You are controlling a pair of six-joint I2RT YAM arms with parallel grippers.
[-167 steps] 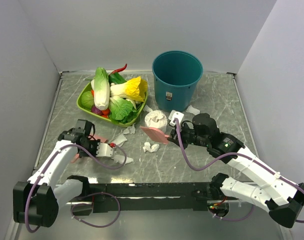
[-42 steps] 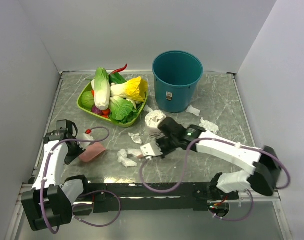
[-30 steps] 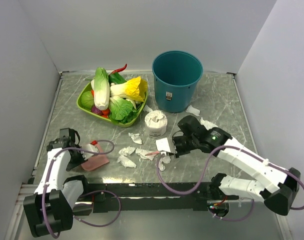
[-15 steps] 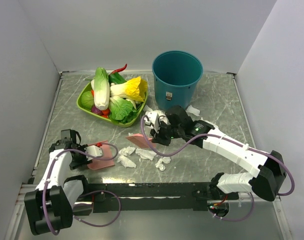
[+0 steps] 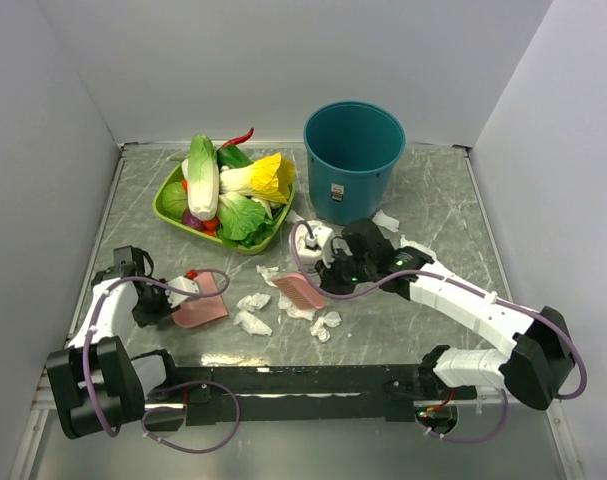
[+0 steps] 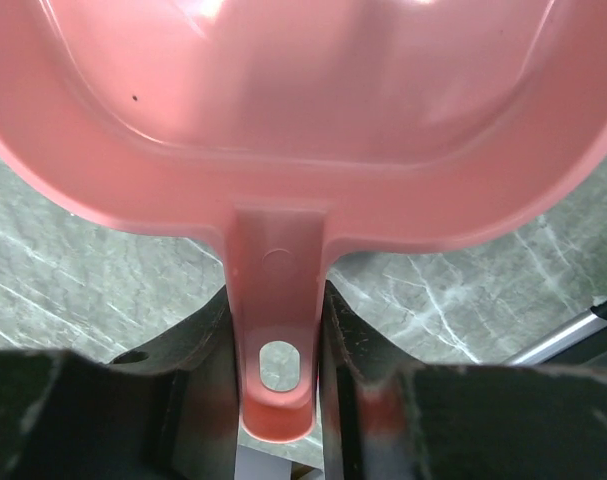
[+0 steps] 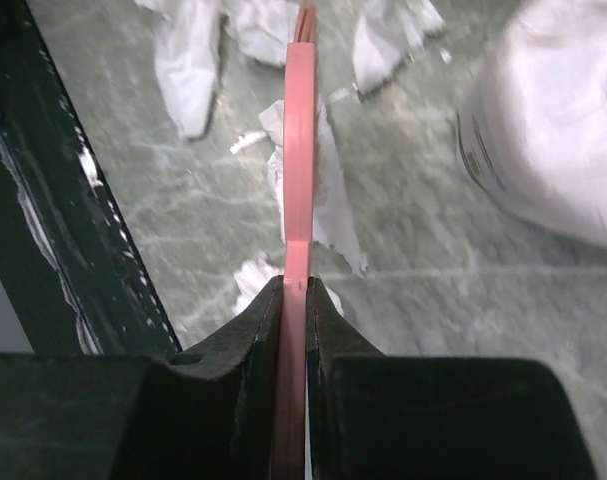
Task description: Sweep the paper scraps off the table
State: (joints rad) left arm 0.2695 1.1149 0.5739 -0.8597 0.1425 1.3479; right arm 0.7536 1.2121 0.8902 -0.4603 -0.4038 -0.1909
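looking first at what stands around: the right pincer [image 5: 321, 280] is clamped on the flat handle of a pink brush [image 5: 299, 291]. the white tissue roll [image 5: 314, 238] stands just behind it, partly covered by the wrist and apart from the brush. further behind is the teal bin [image 5: 353, 160], and far to the left of this pincer the green tray [image 5: 171, 206] with vegetables.

the paper scraps [image 5: 251, 301] lie on the table [image 5: 438, 205], mostly between my two pincers. some wads are just left of the brush, two small ones are on its near side, and two more lie behind the right forearm, toward the bin. the left pincer [image 6: 276, 345] is closed around the handle of the pink dustpan [image 6: 283, 100]. the mouth of the pan points away from the fingers [image 6: 183, 375] toward the scraps, and it is apart from them.

some things are hard to read. in the right wrist view the brush is edge-on, only a thin pink line, so i cannot tell if its bristles touch the table. the left wrist view is filled by the pan, and its front lip is cut off.

against half a second ago, the brush has gone a little to the right and nearer to the arm bases, away from the tray. the dustpan is in almost the same place.
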